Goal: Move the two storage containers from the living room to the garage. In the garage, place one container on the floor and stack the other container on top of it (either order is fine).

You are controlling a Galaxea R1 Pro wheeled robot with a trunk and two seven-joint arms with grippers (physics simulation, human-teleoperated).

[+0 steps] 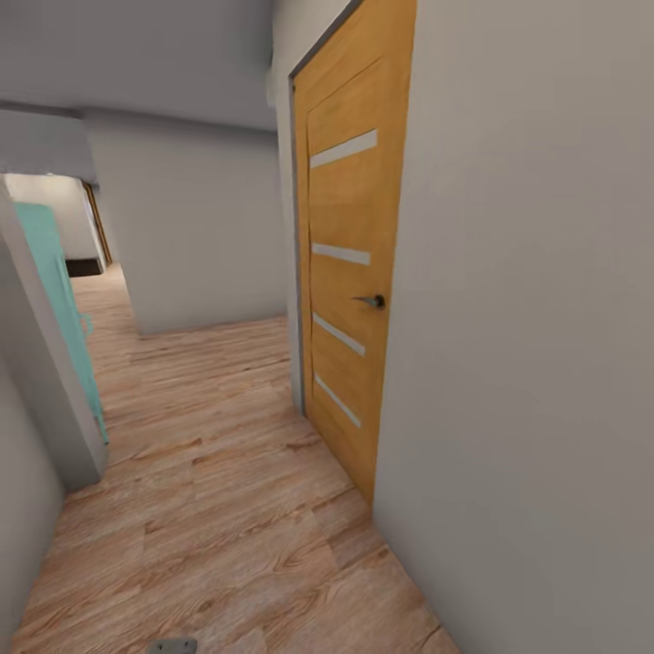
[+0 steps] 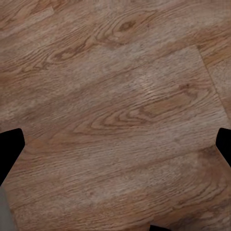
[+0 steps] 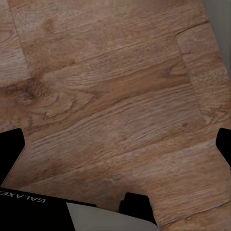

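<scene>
1. Left end effector (image 2: pixel 115 144) spread wide, nothing between the two black fingertips (image 2: pixel 10 144) sitting at opposite edges of the left wrist view; pointed straight down at the wood-plank floor (image 2: pixel 120 96).
2. Right end effector (image 3: pixel 115 144) likewise spread wide and empty, dark fingertips (image 3: pixel 10 147) far apart at the edges of the right wrist view; aimed down at the same plank flooring, with a black robot part (image 3: pixel 29 207) lettered "GALAXE" below it.
3. A strip of grey wall (image 3: pixel 219 29) along one corner of the right wrist view, close beside that arm.
4. Both arms hanging low, directed at the floor, out of the head camera's sight.
5. Ahead, in the head view: a hallway with light wood planks (image 1: pixel 218 509), a closed wooden door (image 1: pixel 350 272) with four glass slats and a dark lever handle (image 1: pixel 372 300) set in the grey wall on the right.
6. On the left, a teal door (image 1: pixel 59 300) standing open at a wall corner; farther back, an opening into a brighter room.
7. Storage containers nowhere among these surroundings; position cannot be told.
</scene>
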